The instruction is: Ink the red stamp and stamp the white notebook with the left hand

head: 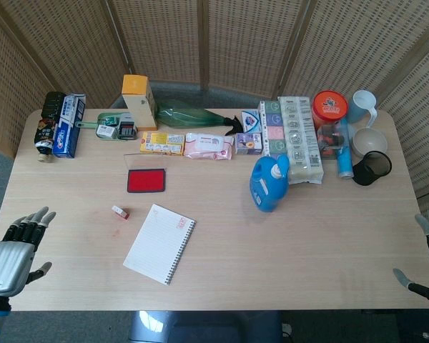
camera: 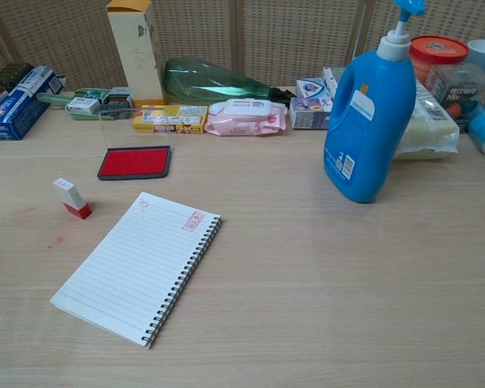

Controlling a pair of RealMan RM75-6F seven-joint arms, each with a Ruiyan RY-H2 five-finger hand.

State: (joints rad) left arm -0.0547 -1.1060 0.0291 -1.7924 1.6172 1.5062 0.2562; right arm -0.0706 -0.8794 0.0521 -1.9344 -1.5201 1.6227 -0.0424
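Observation:
The small red stamp stands on the table left of the white notebook. A red stamped mark shows near the notebook's top right corner, by the spiral. The red ink pad lies open behind both. My left hand hovers at the table's front left corner, fingers spread, holding nothing, well left of the stamp. My right hand shows only at the far right edge, fingers apart and empty. Neither hand appears in the chest view.
A blue detergent bottle stands right of centre. Along the back sit boxes, a tissue pack, a green bottle, a yellow carton and cups. Faint red smudges mark the table near the stamp.

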